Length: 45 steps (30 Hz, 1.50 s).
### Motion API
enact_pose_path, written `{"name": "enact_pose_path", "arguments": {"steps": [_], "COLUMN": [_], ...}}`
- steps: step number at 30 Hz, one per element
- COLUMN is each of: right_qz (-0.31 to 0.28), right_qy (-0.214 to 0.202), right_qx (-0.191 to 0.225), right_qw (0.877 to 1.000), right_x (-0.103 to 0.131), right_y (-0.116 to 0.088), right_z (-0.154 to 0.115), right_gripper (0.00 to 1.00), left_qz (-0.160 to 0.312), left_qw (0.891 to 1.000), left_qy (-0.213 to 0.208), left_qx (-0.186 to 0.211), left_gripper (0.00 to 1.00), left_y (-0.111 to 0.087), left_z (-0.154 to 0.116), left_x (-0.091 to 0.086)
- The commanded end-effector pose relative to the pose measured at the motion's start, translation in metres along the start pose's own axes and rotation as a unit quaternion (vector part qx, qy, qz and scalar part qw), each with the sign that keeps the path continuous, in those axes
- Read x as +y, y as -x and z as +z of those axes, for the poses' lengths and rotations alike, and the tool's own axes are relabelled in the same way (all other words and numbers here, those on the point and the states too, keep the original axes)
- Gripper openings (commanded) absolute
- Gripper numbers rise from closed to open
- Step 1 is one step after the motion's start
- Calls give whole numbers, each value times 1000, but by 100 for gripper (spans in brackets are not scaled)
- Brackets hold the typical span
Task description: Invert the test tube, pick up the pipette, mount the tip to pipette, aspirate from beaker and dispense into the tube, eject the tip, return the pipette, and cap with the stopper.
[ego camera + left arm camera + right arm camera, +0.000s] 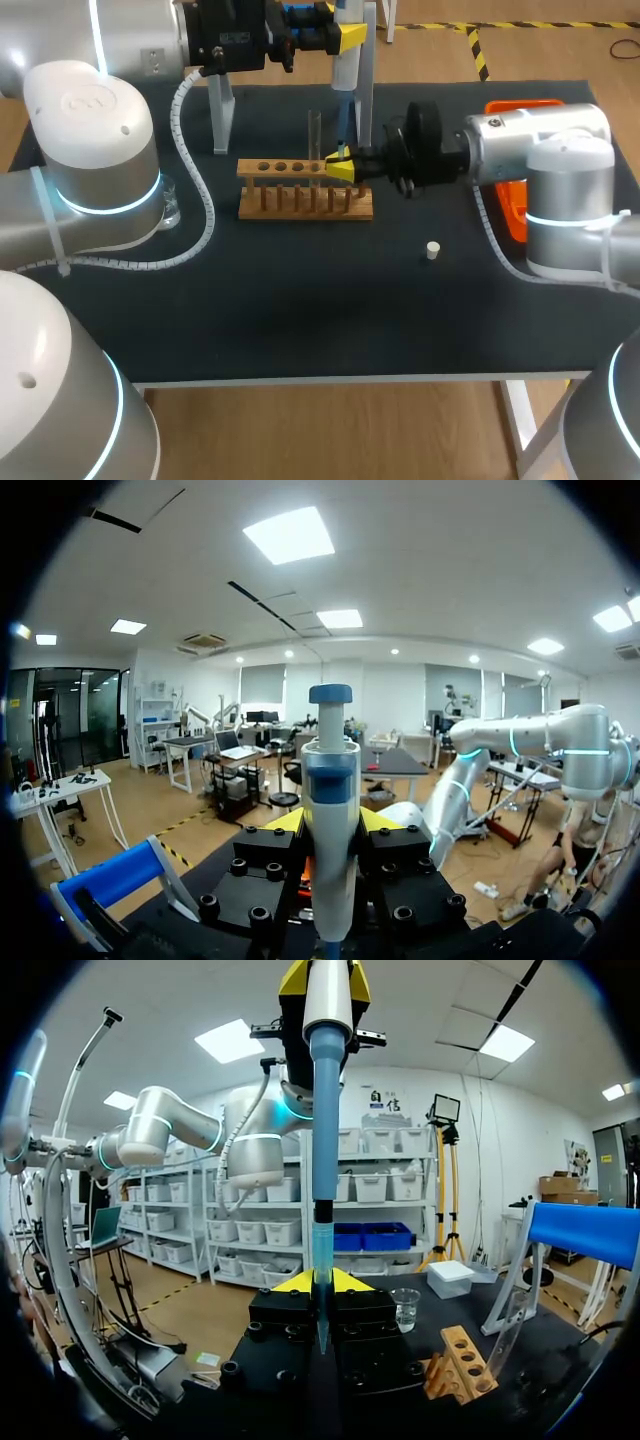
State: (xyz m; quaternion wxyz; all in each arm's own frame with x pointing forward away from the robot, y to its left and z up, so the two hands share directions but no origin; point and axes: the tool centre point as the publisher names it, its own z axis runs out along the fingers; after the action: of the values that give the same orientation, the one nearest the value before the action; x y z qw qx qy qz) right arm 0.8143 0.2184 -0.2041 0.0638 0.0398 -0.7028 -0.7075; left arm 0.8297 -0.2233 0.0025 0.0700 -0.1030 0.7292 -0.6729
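Observation:
My left gripper [345, 40] is shut on the white-and-blue pipette [345, 75], which hangs upright over the rack; in the left wrist view the pipette [331, 810] fills the gap between the fingers. My right gripper [340, 165] is shut on a pale blue pipette tip [320, 1245] held upright at the wooden rack [300, 200]. The pipette's shaft comes straight down onto that tip. The clear test tube [314, 135] stands upright in the rack just left of the right fingers. The beaker [170, 208] sits far left, and the white stopper [432, 250] lies loose on the mat.
The pipette stand [222, 110] rises behind the rack. An orange tray [510, 205] sits at the right, partly behind my right arm. From the right wrist view, the beaker [405, 1310] and rack [460, 1360] lie ahead of the gripper.

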Motion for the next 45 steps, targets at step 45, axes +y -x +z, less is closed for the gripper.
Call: {"name": "enact_pose_path", "arguments": {"steps": [45], "right_qz": [-2], "right_qy": [20], "right_qx": [-9], "right_qw": [1000], "right_x": [19], "right_y": [4], "right_z": [2], "right_gripper": [0], "left_qz": [0], "left_qw": [1000], "left_qy": [1], "left_qx": [-1], "left_gripper": [0], "left_y": [0], "left_z": [1], "left_x": [0]}}
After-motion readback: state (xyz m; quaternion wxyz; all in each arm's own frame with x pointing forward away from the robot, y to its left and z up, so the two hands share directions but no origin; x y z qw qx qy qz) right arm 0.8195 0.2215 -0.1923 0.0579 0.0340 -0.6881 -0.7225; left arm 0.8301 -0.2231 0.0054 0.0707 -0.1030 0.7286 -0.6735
